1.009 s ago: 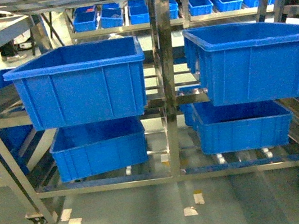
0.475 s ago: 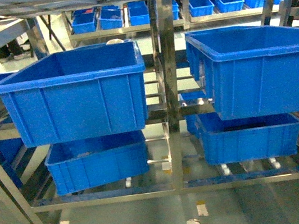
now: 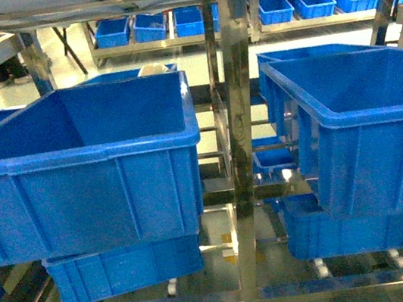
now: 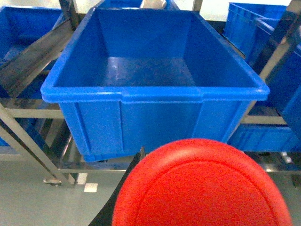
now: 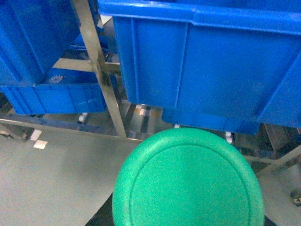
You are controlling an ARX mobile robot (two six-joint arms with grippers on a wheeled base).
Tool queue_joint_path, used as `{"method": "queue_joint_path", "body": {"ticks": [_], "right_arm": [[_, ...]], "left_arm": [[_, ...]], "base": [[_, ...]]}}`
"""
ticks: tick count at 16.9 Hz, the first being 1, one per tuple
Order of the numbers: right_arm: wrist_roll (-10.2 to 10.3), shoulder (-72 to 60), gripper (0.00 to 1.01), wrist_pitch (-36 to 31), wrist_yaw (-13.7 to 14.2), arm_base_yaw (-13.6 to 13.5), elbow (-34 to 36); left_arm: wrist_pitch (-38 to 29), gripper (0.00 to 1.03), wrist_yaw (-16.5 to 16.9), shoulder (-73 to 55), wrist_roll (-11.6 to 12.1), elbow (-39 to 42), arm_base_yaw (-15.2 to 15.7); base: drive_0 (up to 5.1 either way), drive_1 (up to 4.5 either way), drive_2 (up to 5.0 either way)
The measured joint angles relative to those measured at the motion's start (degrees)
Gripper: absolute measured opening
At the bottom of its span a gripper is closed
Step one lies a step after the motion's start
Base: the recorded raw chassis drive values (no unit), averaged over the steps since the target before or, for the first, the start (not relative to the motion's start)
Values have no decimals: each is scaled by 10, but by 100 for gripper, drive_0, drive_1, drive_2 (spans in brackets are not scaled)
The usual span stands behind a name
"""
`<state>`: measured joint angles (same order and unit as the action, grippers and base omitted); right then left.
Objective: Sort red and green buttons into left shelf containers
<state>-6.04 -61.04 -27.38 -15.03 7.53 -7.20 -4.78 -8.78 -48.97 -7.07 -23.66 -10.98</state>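
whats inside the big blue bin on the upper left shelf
In the left wrist view the big blue bin shows a bare floor, nothing inside. The red button sits below its front wall, outside. The near inside wall is hidden.

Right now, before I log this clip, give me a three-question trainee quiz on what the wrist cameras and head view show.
1. True or false: the red mushroom-cap button fills the bottom of the left wrist view.
2. Which cap colour fills the right wrist view? A red, B green, C yellow.
3. Fill in: the large deep blue plastic bin ahead of the red cap looks ____ inside.

Key: 1 true; 2 B; 3 empty.
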Motion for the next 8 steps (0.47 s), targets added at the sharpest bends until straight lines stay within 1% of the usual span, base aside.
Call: {"method": "queue_joint_path", "body": {"ticks": [5, 7, 8], "right_arm": [[0, 0, 26, 0, 0, 0, 0], [0, 0, 26, -2, 0, 0, -2], [0, -3, 26, -1, 0, 0, -2]], "left_arm": [[-3, 26, -1, 1, 0, 0, 0], [-3, 26, 0, -1, 0, 0, 0], [-2, 26, 0, -3, 0, 0, 1]], "base": [[-12, 422, -445], [-9, 129, -146], [0, 0, 0]]}}
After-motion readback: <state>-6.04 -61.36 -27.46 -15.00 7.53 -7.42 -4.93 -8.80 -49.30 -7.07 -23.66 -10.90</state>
